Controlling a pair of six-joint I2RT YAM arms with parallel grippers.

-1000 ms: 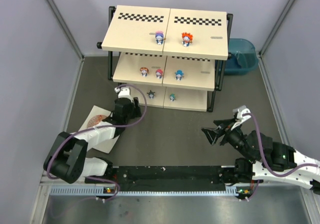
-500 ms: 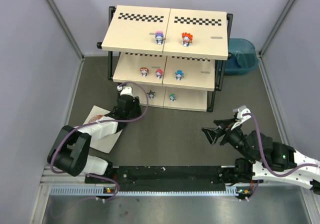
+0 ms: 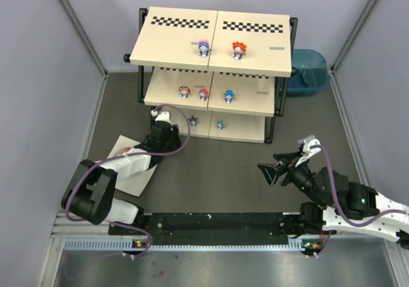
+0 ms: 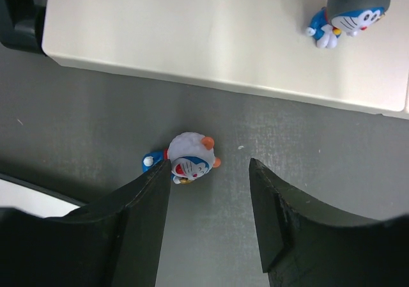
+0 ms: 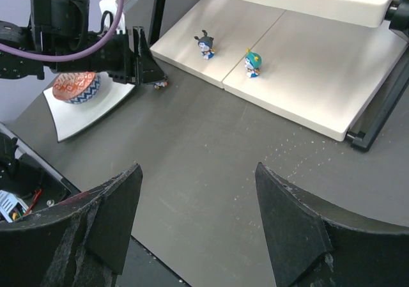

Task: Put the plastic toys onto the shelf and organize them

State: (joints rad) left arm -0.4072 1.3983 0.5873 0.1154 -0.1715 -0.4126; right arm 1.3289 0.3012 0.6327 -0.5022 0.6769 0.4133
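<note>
The three-tier shelf (image 3: 172,44) already carries seven figurines (image 3: 238,49): two on top, three on the middle board, two on the bottom. The right gripper (image 5: 198,170) gapes empty. The left gripper (image 4: 208,165), fingers apart, straddles the eighth, a white-headed figurine (image 4: 189,165) lying on the dark floor (image 3: 217,165) just before the bottom board. It is likely the last to place.

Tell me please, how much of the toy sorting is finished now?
Done: seven figurines stand on the shelf, two top, three middle, two bottom. In hand: the left gripper, jaws open, straddles one pale-headed figurine lying on the grey mat. Left: grip and shelve it. The right gripper hangs open, empty.
</note>
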